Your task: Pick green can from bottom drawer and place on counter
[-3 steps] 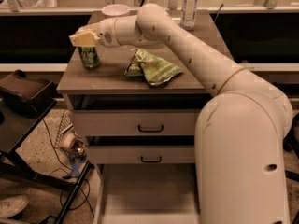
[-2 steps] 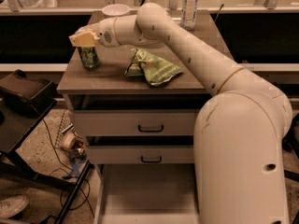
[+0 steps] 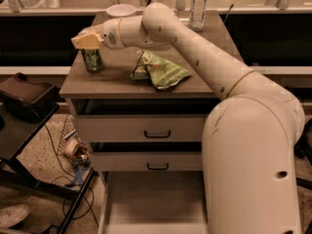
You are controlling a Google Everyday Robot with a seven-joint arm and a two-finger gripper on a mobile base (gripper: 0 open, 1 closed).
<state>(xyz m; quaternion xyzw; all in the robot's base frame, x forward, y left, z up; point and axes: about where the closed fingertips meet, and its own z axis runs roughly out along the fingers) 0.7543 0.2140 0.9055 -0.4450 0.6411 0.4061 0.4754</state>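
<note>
The green can [image 3: 92, 60] stands upright on the counter [image 3: 117, 79], near its left edge. My gripper [image 3: 87, 41] reaches in from the side, its pale fingers open around the can's upper part. The bottom drawer [image 3: 151, 204] is pulled out below the two handled drawers; its visible floor is bare, and my arm hides its right part.
A wrinkly green snack bag [image 3: 161, 71] lies mid-counter. A clear bottle [image 3: 197, 6] and a white bowl [image 3: 121, 9] stand at the counter's back. A dark cart [image 3: 24, 101] and cables [image 3: 73, 155] are on the left. My large arm body [image 3: 253, 165] fills the right front.
</note>
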